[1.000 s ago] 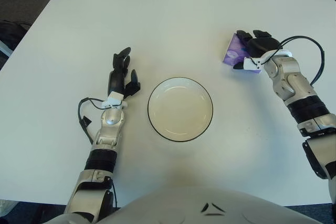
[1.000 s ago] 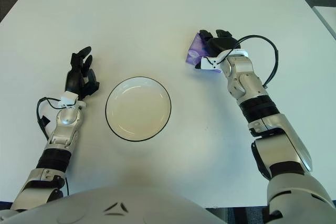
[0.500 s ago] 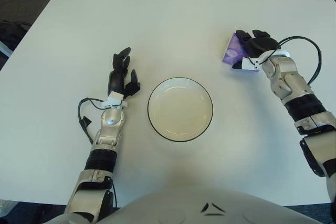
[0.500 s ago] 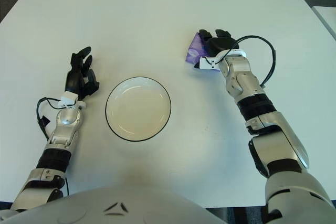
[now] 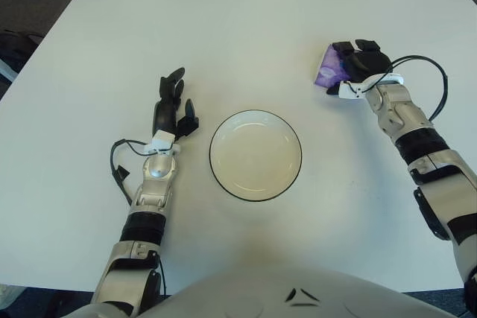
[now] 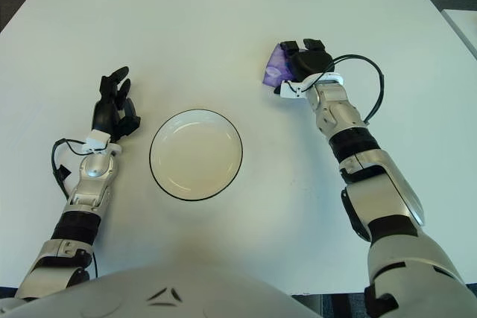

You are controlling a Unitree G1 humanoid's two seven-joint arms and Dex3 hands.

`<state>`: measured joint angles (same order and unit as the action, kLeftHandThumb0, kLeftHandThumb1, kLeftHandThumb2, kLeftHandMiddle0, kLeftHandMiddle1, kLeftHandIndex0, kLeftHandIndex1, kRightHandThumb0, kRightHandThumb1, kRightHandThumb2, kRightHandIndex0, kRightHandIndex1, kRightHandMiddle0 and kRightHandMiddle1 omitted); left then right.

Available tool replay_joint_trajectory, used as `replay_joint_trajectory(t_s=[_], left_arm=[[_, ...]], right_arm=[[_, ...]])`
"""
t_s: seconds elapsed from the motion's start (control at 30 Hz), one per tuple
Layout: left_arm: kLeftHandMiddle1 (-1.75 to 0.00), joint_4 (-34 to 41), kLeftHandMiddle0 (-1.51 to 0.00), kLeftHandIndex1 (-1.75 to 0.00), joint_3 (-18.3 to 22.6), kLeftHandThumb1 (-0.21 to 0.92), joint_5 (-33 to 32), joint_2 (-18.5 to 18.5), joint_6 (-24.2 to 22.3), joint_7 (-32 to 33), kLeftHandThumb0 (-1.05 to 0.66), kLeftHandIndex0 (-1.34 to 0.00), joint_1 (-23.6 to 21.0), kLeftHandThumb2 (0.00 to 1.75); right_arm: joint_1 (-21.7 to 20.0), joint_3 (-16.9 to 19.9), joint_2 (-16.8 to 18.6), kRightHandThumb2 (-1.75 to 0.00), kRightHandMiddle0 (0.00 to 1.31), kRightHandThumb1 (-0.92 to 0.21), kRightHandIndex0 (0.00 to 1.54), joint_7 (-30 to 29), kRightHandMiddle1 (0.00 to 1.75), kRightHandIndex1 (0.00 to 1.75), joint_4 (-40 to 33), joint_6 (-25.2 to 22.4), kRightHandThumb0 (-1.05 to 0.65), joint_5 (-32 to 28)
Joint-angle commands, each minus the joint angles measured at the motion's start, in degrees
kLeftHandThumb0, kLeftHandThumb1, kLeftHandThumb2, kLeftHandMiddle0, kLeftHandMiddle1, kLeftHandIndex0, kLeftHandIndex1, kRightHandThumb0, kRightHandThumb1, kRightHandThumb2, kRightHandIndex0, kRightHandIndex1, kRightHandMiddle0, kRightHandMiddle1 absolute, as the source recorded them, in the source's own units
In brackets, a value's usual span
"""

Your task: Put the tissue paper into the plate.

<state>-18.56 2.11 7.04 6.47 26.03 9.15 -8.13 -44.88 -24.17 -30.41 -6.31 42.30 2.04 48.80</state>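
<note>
Right robot hand on the tissue pack, plate empty.
The right robot hand (image 5: 356,61) clasps the purple tissue paper (image 5: 329,74) on the white desk (image 5: 238,35), well right of the plate (image 5: 256,155). The left robot hand (image 5: 170,106) shows relaxed left of the plate.

My right hand and the tissue pack have shifted.

Over the last second my right hand (image 5: 358,65) has crept a little to my left across the worktop (image 5: 238,35), and the purple tissue pack (image 5: 328,74) under its fingers (image 5: 344,48) has slid slightly along with it.
</note>
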Motion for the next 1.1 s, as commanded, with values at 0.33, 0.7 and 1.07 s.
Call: replay_joint_trajectory(t_s=[0.33, 0.7, 1.07], left_arm=[[0.00, -5.6, -0.38, -0.80, -0.8, 0.92, 0.5, -1.9, -0.2, 0.5, -0.71, 0.00, 5.5, 0.87], [0.00, -5.1, -0.37, -0.80, -0.8, 0.92, 0.4, -2.0, -0.8, 0.4, -0.71, 0.00, 6.0, 0.87], [0.00, -5.6, -0.37, -0.81, -0.6, 0.92, 0.2, -2.1, -0.9, 0.4, -0.72, 0.00, 5.8, 0.87]], right_arm=[[0.2, -0.2, 4.3, -1.17, 0.59, -0.32, 0.77, -9.6, 1.68, 1.73, 12.5, 5.6, -0.48, -4.3], [0.1, 0.1, 5.6, -1.45, 0.70, -0.20, 1.15, -18.3, 1.75, 1.75, 19.9, 12.3, -0.51, -6.6], [0.1, -0.5, 5.5, -1.47, 0.71, -0.18, 1.22, -22.6, 1.75, 1.75, 22.8, 15.9, -0.52, -7.3]])
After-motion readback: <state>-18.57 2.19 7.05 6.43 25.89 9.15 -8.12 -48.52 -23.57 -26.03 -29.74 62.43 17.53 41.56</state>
